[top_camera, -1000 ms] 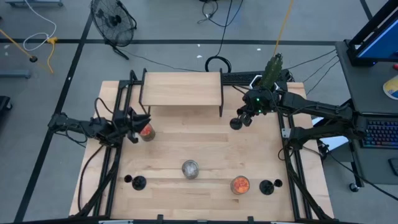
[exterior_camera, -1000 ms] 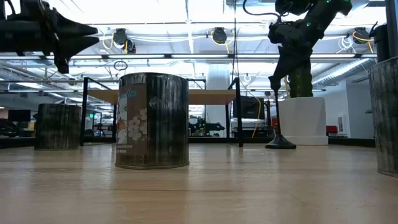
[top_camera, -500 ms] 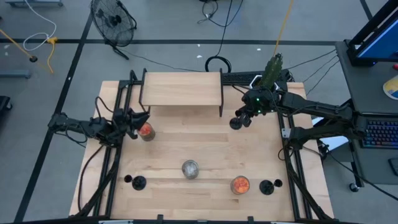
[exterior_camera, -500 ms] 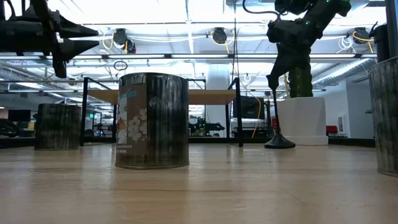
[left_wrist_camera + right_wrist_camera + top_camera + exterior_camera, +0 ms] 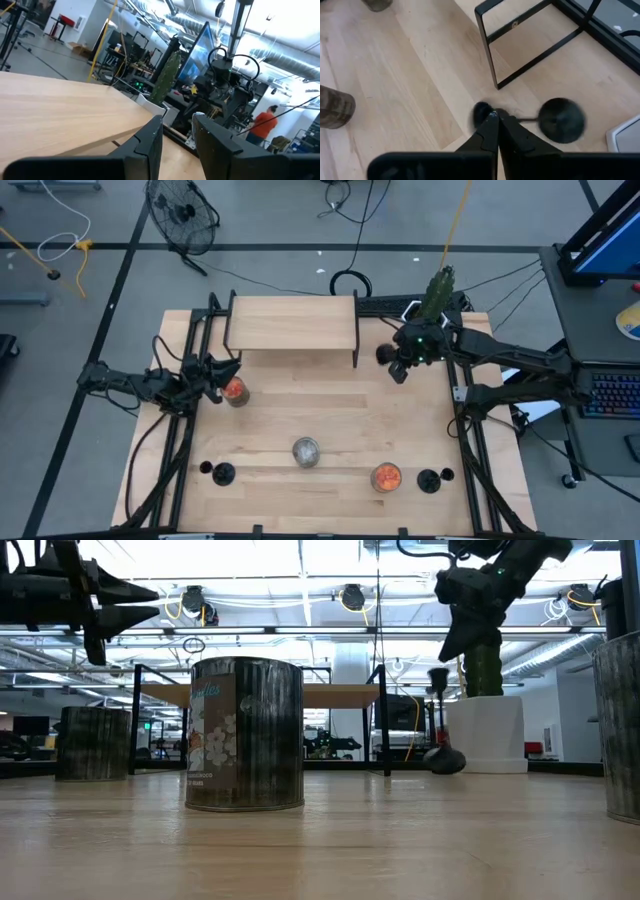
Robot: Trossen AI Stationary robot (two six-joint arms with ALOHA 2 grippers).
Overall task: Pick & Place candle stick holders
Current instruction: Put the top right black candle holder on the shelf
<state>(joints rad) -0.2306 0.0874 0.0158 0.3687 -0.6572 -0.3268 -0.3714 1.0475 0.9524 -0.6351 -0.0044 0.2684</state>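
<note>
Right wrist view shows the right gripper (image 5: 496, 120), jaws shut and empty by a small black candle stick holder, which is tipping; next, opening to grasp it. Left gripper (image 5: 214, 377) waits, jaws slightly apart.

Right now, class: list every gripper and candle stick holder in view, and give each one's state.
Right gripper: shut, empty.
Candle stick holder by the right gripper: on the table, tipping.
Front-left candle stick holder: standing upright, untouched.
Front-right candle stick holder: standing upright, untouched.
Left gripper: open, empty, beside an orange-filled jar.
</note>
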